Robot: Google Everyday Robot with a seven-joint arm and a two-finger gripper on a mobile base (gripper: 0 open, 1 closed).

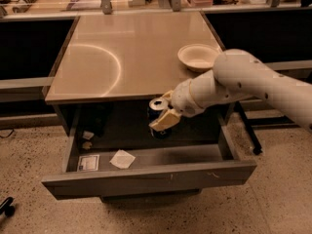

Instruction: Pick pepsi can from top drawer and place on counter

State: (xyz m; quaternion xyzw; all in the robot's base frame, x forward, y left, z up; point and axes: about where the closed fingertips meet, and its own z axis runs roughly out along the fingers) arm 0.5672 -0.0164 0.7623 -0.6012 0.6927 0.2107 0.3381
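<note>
One pepsi can (pixel 157 105) is seen clamped upright between the fingers of the gripper (pixel 160 112), held over the open top drawer (pixel 146 179) just under the front edge of the counter (pixel 122 52), where a white bowl (pixel 197 57) is set.

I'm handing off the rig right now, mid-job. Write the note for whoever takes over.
Gripper: jaws shut on the pepsi can, held over the open top drawer, just under the counter's front edge.
White bowl sits on the counter, right side.
Done: can grasped; it appears to be off the drawer floor.
Left: bring it out past the edge, raise it, set it on the counter away from the bowl, release.
</note>
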